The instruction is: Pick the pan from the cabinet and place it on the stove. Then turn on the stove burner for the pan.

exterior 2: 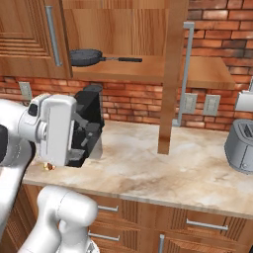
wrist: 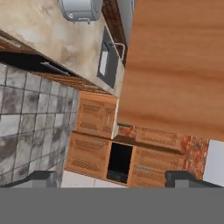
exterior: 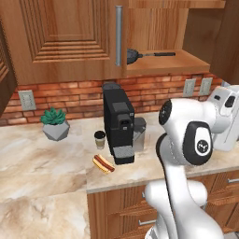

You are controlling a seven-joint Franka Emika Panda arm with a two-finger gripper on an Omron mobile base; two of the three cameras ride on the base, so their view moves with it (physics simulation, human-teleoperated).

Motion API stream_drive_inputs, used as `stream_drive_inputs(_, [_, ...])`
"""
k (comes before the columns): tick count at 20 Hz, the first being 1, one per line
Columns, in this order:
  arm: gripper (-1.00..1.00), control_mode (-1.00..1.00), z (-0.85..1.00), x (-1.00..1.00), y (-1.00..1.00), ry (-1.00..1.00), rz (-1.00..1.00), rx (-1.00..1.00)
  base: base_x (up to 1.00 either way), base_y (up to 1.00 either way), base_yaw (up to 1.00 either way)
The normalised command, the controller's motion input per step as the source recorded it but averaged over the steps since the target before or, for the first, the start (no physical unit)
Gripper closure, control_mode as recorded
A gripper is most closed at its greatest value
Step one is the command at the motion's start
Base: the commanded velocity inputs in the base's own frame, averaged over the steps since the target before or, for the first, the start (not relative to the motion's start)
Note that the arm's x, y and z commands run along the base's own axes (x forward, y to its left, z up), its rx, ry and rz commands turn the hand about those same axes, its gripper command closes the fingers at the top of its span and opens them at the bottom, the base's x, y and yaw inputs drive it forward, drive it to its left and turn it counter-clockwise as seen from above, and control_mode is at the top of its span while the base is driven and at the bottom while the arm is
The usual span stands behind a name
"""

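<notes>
Reddish-brown wood frames the cabinet [exterior: 65,37], whose right door [exterior 2: 170,74] stands swung open, edge-on in the right base view, with its long silver bar handle [exterior 2: 187,69] facing out. On the open shelf [exterior: 172,63] lies the pan [exterior 2: 86,57], dark and shallow, its thin black handle [exterior 2: 123,60] pointing toward 3 o'clock. In the left base view the pan [exterior: 132,56] sits at about 1 o'clock from the picture's centre, just right of the closed door's silver handle [exterior: 118,35].

Below, on the marbled tabletop [exterior: 42,163], a black coffee machine [exterior: 119,126] stands under the cabinet; a paper cup [exterior: 100,139] is just beside it at 9 o'clock, and a hot dog [exterior: 103,164] lies near its foot at 7 o'clock. A potted succulent [exterior: 55,123] stands well apart toward 9 o'clock, against the brick wall [exterior: 70,95]. A grey toaster [exterior 2: 241,146] rests at the tabletop's 3 o'clock end in the right base view.

The white arm [exterior: 186,140] rises in the foreground, well below the shelf and apart from the pan. In the hand view the gripper [wrist: 111,179] has its two dark fingertips [wrist: 40,178] spread wide with nothing between them, and looks toward wooden cabinet fronts and a tiled floor [wrist: 26,127].
</notes>
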Motion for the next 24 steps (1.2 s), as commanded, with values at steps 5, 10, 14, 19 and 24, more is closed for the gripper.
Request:
stream_drive_inputs(5, [-1.00,-1.00,0.11,-0.30,0.77,-0.26,0.00,0.07,0.00,0.00,0.00])
stream_drive_inputs(10, [-1.00,-1.00,0.16,-0.18,0.70,-0.34,0.04,0.07,0.00,0.00,0.00])
stream_drive_inputs(14, [-1.00,-1.00,0.14,-0.07,0.60,-0.37,0.10,0.09,0.00,0.00,0.00])
stream_drive_inputs(19, [-1.00,-1.00,0.15,-0.02,0.51,-0.37,0.14,0.10,0.00,0.00,0.00])
stream_drive_inputs(24, [-1.00,-1.00,0.14,0.06,0.35,-0.33,0.16,0.13,0.00,0.00,0.00])
